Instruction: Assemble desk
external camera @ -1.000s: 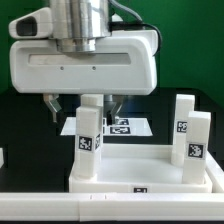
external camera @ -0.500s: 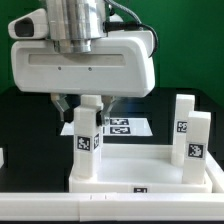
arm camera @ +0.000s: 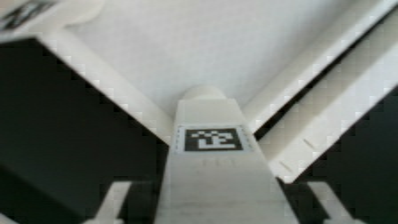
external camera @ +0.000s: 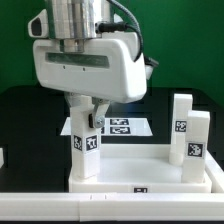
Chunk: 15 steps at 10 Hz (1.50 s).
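The white desk panel (external camera: 140,168) lies flat with its rim up. Four tagged white legs stand in its corner sockets: two at the exterior view's left (external camera: 87,142) and two at the right (external camera: 183,118) (external camera: 197,140). My gripper (external camera: 88,108) hangs right over the near left leg, its fingertips against the leg's top. In the wrist view the leg (arm camera: 217,150) rises between my fingers (arm camera: 121,200), and a dark gap shows on each side. The gripper (arm camera: 217,206) is closed on the leg. The panel's rim (arm camera: 107,72) runs below.
The marker board (external camera: 127,127) lies on the black table behind the panel. A long white bar (external camera: 60,206) runs along the front edge. A small white piece (external camera: 2,157) shows at the exterior view's far left.
My hand has turned about its vertical axis over the near left leg. The fingers that hung in view beside the leg's top are now closed against it.
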Each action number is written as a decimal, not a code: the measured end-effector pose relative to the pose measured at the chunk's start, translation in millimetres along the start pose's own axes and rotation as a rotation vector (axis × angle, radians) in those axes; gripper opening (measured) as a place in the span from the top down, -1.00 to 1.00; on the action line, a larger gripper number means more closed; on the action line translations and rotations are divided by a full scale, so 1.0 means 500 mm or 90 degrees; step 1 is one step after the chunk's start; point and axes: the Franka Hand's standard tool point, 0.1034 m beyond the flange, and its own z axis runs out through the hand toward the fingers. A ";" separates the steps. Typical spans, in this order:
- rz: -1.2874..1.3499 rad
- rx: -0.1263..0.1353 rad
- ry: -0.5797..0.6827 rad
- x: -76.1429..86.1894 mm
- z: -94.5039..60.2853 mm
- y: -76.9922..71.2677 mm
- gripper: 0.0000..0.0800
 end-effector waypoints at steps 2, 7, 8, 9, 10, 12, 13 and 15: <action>0.244 0.054 -0.029 0.003 0.001 -0.009 0.29; 0.218 0.056 -0.043 -0.004 0.003 -0.011 -0.10; 0.106 0.057 -0.033 -0.001 -0.001 -0.015 -0.42; -0.020 0.057 -0.028 0.003 -0.004 -0.018 -0.42; -0.117 0.049 -0.034 -0.003 -0.004 -0.018 -0.58; -0.162 0.049 -0.031 -0.001 -0.003 -0.016 -0.61; -0.205 0.050 -0.029 -0.001 -0.003 -0.015 -0.62; -0.455 0.027 -0.016 -0.001 -0.003 -0.022 -0.62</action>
